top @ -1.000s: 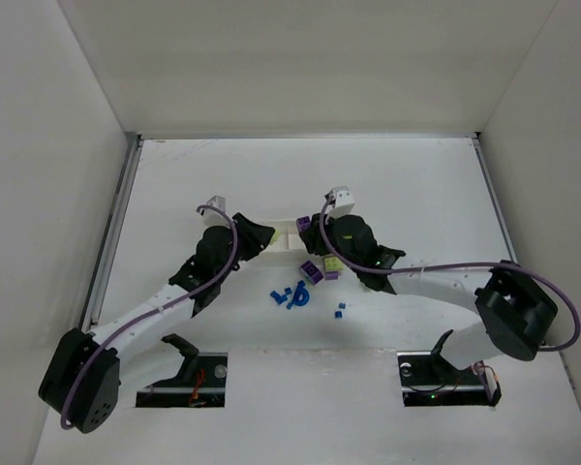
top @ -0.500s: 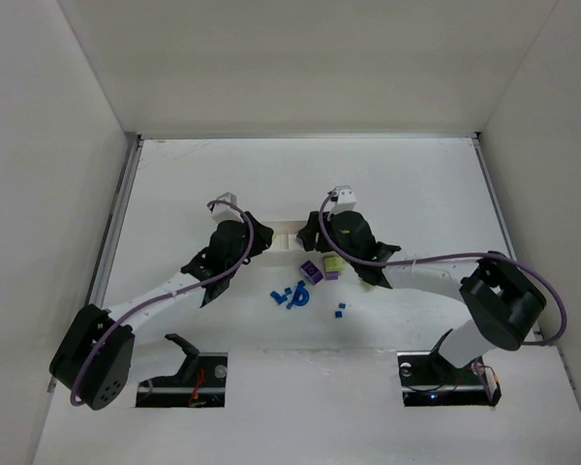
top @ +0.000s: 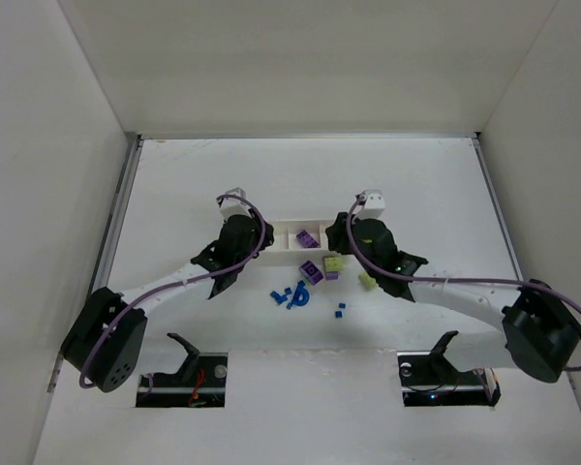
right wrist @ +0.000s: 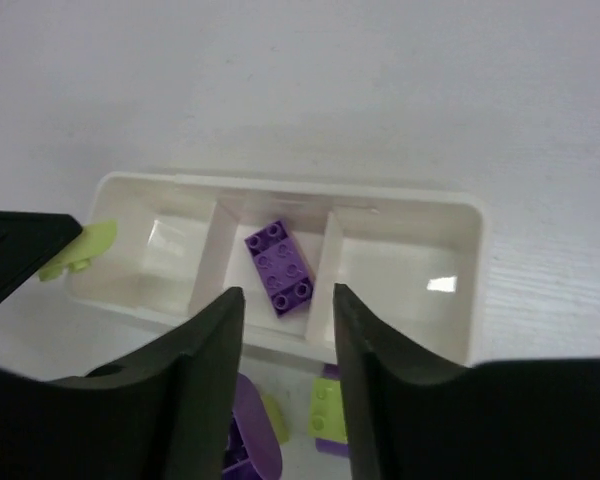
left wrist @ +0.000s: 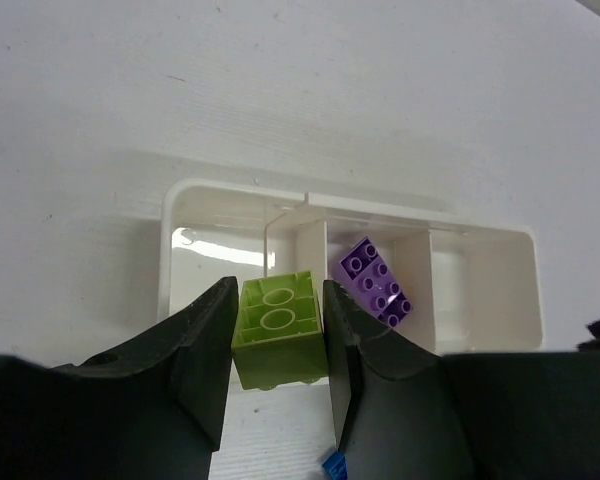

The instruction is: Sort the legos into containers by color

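Yellow-green brick (left wrist: 278,330): moulded plastic, two round rings on its upper face; clamped by its two flat side walls between the left fingers (left wrist: 195,365); held at the near rim of the end compartment of the white tray (left wrist: 352,207), that compartment holding nothing; judged rigid, very light and glossy, so liable to twist or slip if pinched on corners or studs; the flat opposite walls are the sound hold.
Purple brick (left wrist: 372,282): lying flat, studs up, in the middle compartment; the third compartment holds nothing.
Right fingers (right wrist: 208,375): spread apart, nothing between them; poised by the tray's right end.
Loose stock on the bench (top: 416,184): purple bricks (top: 313,271) and yellow-green bricks (top: 334,263) just in front of the tray; blue bricks (top: 290,296) clustered nearer the arm bases; two blue strays (top: 340,310) apart.
Tray judged thin and light, likely to slide if knocked; release best made low inside the compartment, since a hard brick may bounce.
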Robot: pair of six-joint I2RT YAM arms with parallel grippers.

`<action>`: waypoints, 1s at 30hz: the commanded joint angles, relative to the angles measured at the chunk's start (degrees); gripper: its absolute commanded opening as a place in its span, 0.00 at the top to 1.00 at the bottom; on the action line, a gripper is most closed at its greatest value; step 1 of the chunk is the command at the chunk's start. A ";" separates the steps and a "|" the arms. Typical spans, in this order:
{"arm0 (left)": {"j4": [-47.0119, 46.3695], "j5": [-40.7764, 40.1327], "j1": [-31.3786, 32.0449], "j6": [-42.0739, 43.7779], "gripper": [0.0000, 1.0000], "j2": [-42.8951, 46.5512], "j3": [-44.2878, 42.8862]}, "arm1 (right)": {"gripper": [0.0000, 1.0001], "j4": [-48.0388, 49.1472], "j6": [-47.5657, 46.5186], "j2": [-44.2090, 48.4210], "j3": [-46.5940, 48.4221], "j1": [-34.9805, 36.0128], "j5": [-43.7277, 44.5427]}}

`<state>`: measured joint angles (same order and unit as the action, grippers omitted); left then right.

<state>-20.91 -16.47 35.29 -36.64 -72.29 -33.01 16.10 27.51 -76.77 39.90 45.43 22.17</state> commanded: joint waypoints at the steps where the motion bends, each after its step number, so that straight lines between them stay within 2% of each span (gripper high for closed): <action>1: -2.12 -2.86 0.52 3.15 0.85 -0.30 -2.23 | 0.46 -6.41 1.23 6.44 -3.15 1.19 10.32; 9: -3.26 -3.92 0.97 4.83 0.70 -1.27 -2.14 | 0.21 -25.22 10.01 13.49 -5.89 3.12 18.34; 15: -3.70 -3.92 1.05 5.00 0.65 -0.31 -1.35 | 0.10 -32.00 13.27 13.84 -6.24 4.71 17.91; 22: -4.32 -3.92 0.97 5.00 0.61 -0.04 -0.30 | 0.06 -35.08 13.45 13.40 -6.33 4.71 15.80; 30: -5.29 -3.83 1.14 5.00 0.54 -1.01 -0.38 | 0.08 -34.99 13.54 11.38 -6.41 2.78 12.02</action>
<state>-23.51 -19.55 36.01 -32.47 -74.08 -33.04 -17.85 40.40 -64.84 33.63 49.04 35.44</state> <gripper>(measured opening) 0.452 0.930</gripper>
